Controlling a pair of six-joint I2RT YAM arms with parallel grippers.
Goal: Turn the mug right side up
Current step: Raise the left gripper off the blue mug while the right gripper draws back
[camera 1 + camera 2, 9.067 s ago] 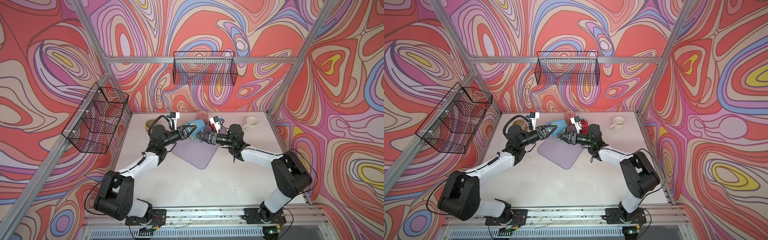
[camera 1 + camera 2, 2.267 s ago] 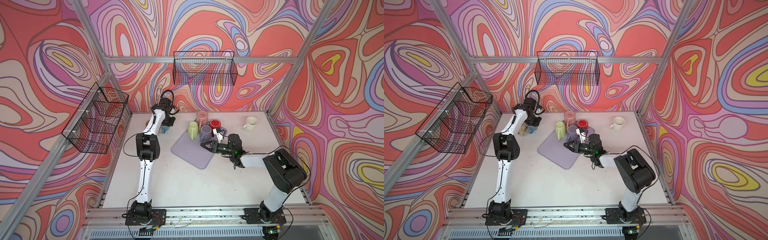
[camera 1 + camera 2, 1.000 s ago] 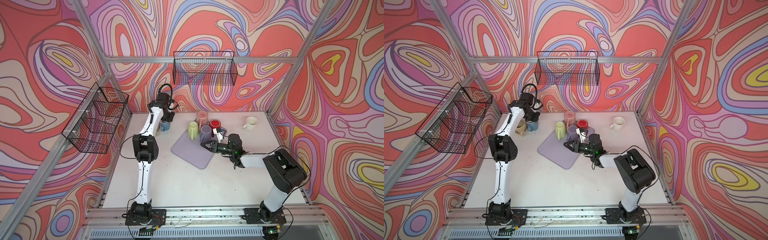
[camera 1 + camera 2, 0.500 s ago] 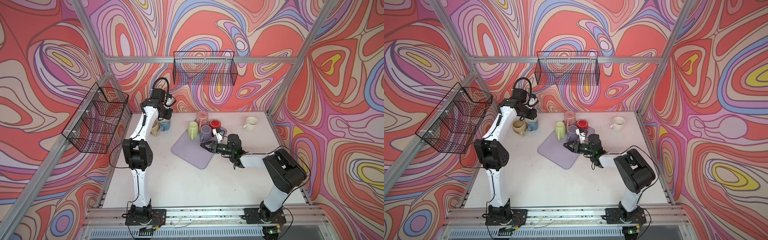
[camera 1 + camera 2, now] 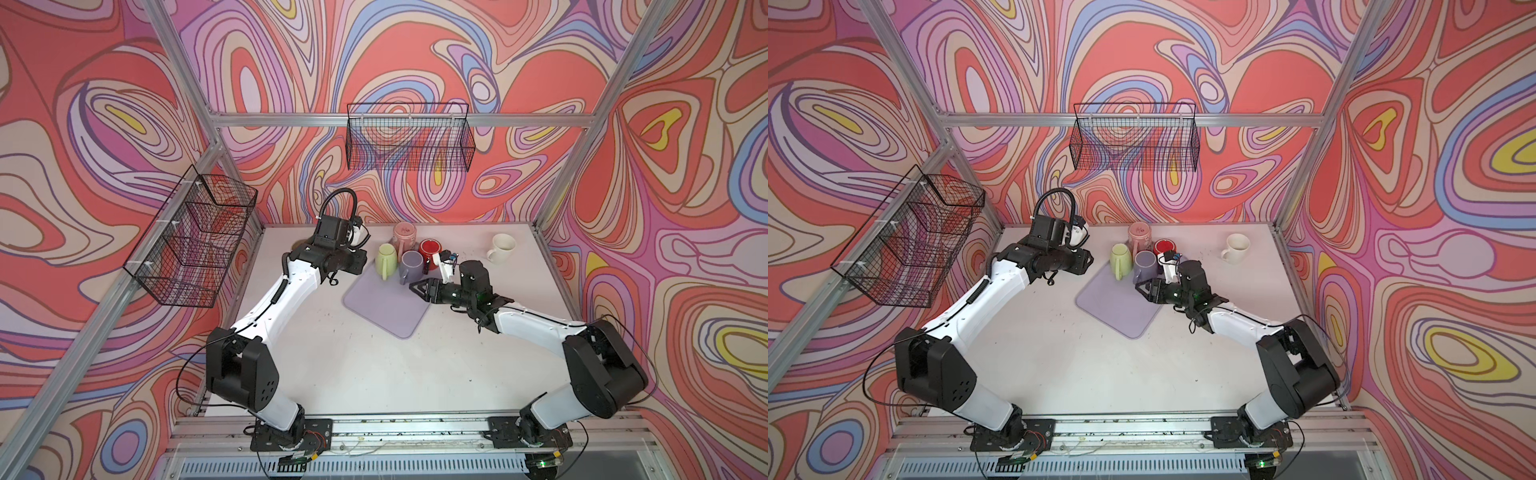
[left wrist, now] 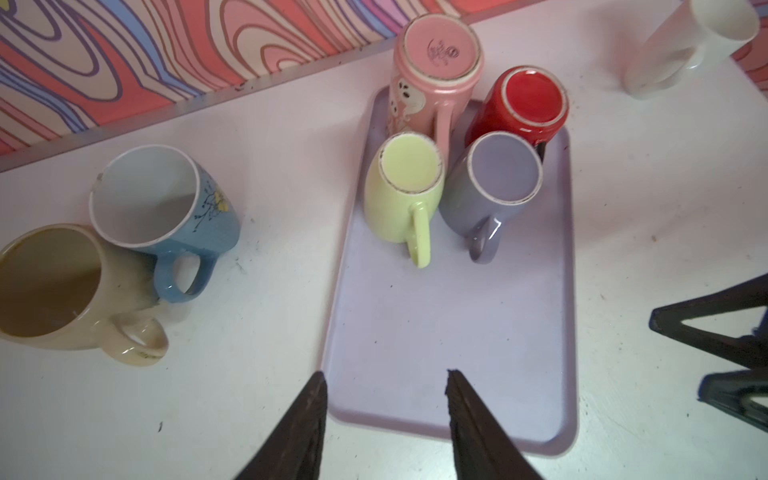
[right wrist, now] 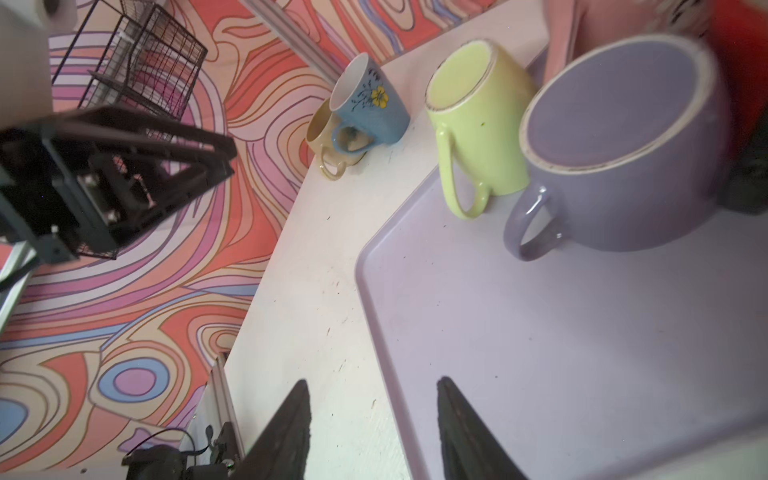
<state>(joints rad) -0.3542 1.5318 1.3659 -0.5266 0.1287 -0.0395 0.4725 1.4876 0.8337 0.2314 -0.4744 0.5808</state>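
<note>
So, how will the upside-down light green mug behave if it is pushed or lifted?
The light green mug looks like glazed ceramic: probably stiff, fairly heavy, slippery to grip. It stands rim-down on the lilac tray, so a low push should slide it, not tip it. The purple mug stands close beside it; they may knock together.

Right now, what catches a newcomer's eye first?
Four upside-down ceramic mugs huddle at the lilac plastic tray's far end: tall pink mug, red mug, pale green mug, lilac mug. Off the tray, on the left arm's side, a blue flowered mug and a beige mug stand upright.
</note>
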